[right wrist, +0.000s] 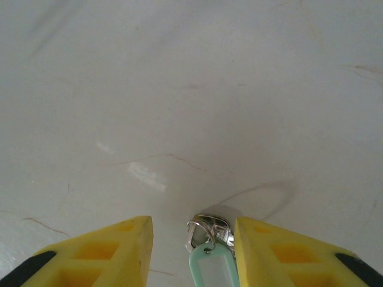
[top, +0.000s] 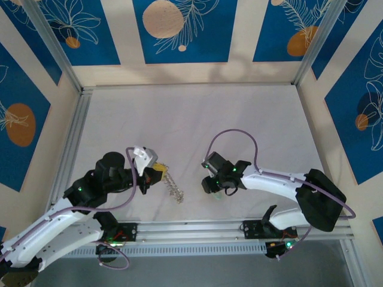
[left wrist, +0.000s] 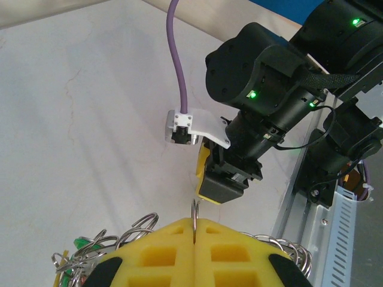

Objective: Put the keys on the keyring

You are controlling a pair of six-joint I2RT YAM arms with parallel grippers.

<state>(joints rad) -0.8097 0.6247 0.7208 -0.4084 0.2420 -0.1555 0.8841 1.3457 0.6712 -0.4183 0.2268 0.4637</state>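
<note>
Near the surface's (top: 197,119) front edge, left of middle, my left jaws are clamped on the keyring (left wrist: 194,214), its wire pinched edge-on between the pads. The threaded keys (top: 174,189) trail off toward the middle. Well apart to the right, my right jaws stand apart, astride the mint-tagged key (right wrist: 206,263) lying flat, neither pad touching it. Step in hand, I'd say: picking this key. Next: close on the tag, lift, carry it to the ring. Threading will need fine alignment.
</note>
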